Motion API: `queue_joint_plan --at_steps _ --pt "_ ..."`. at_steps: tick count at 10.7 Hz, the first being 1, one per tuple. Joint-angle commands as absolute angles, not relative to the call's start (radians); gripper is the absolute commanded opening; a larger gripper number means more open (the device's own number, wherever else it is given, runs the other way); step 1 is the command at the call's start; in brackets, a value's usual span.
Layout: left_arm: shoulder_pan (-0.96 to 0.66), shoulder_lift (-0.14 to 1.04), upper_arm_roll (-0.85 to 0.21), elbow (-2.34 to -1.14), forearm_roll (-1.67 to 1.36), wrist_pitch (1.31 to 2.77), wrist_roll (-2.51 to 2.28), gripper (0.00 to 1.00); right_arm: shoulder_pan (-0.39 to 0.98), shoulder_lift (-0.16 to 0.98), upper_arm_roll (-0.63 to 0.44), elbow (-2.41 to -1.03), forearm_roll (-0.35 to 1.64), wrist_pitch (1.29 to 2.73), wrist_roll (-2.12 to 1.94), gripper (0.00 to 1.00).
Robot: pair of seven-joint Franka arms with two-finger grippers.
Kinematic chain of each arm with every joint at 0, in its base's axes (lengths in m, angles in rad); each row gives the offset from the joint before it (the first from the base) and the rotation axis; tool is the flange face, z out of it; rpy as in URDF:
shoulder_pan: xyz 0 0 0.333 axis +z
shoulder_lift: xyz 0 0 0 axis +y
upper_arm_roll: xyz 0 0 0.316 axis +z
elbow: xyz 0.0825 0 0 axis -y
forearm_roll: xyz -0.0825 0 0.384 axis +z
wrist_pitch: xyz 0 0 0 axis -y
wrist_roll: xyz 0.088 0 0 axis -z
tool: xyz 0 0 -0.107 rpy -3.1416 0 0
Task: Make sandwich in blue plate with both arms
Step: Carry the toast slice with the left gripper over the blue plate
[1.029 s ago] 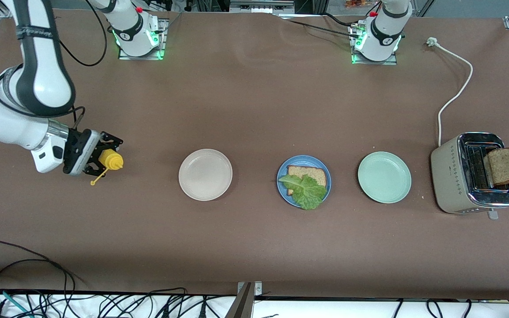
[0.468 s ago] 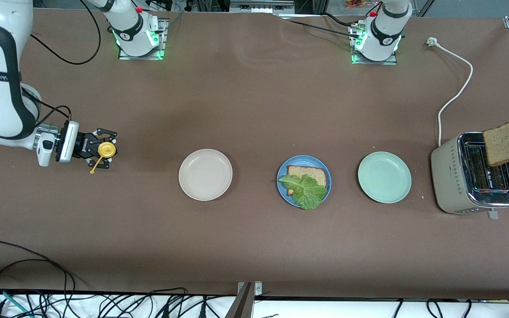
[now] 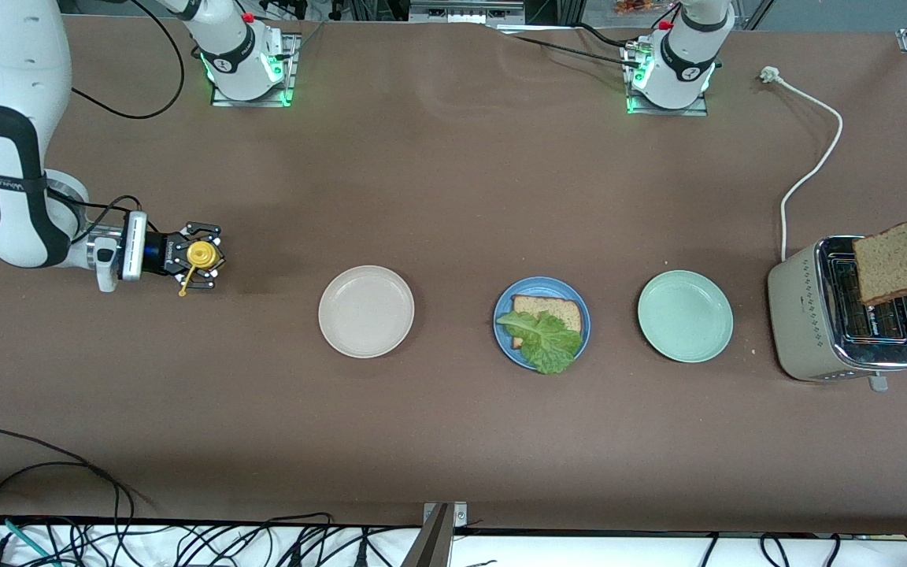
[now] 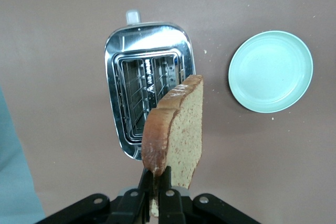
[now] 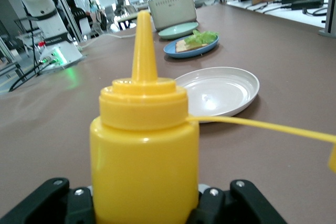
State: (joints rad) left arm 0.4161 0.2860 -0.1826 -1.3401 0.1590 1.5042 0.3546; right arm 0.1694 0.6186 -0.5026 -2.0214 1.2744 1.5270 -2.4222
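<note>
In the front view, you see the round sky-blue plate (image 3: 542, 321) just right of centre, carrying one square brown bread slice (image 3: 549, 310) with a ruffled green lettuce leaf (image 3: 543, 340) lying on it and spilling over the plate's lower rim. A round cream-white plate (image 3: 366, 311) sits beside it toward the right arm's end, and a round pale mint-green plate (image 3: 685, 316) toward the left arm's end. At middle left, the right gripper (image 3: 195, 257) is clamped on a yellow plastic squeeze bottle (image 3: 201, 254). At the right edge, a second brown bread slice (image 3: 904, 259) hangs over the chrome two-slot toaster (image 3: 843, 310); the left gripper itself is cut off there.

In the left wrist view, you see the left gripper (image 4: 157, 188) at the lower middle, pinching the second slice (image 4: 178, 129) by its crust, above the toaster (image 4: 147, 85) and the mint plate (image 4: 270, 71).

In the right wrist view, the yellow bottle (image 5: 144, 145) fills the lower middle, held between the black fingers (image 5: 68, 200). The cream plate (image 5: 220, 92), blue plate (image 5: 190, 46) and mint plate (image 5: 178, 30) line up toward the top.
</note>
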Motion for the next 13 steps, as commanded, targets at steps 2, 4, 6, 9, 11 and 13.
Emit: queue_joint_plan --at_steps 2,4,6,9,11,13 --pt "0.314 0.273 -0.197 -1.331 0.153 1.480 0.319 0.00 0.104 0.722 -0.491 -1.974 1.318 1.392 -2.505 0.00" --pt "0.267 0.273 -0.167 -1.370 0.047 1.488 0.270 0.00 0.094 0.768 -0.491 -1.941 1.330 1.358 -2.557 0.00" --pt "0.262 0.273 -0.167 -1.440 -0.082 1.544 0.223 0.00 0.081 0.795 -0.491 -1.928 1.341 1.324 -2.589 0.00" --pt "0.212 0.287 -0.167 -1.570 -0.280 1.688 0.154 0.00 0.068 0.804 -0.491 -1.914 1.336 1.319 -2.597 0.00" --pt "0.131 0.307 -0.167 -1.632 -0.389 1.755 0.097 0.00 0.064 0.808 -0.491 -1.913 1.332 1.318 -2.600 0.13" --pt "0.059 0.366 -0.167 -1.629 -0.455 1.801 0.019 0.00 0.061 0.810 -0.491 -1.907 1.328 1.316 -2.600 0.41"
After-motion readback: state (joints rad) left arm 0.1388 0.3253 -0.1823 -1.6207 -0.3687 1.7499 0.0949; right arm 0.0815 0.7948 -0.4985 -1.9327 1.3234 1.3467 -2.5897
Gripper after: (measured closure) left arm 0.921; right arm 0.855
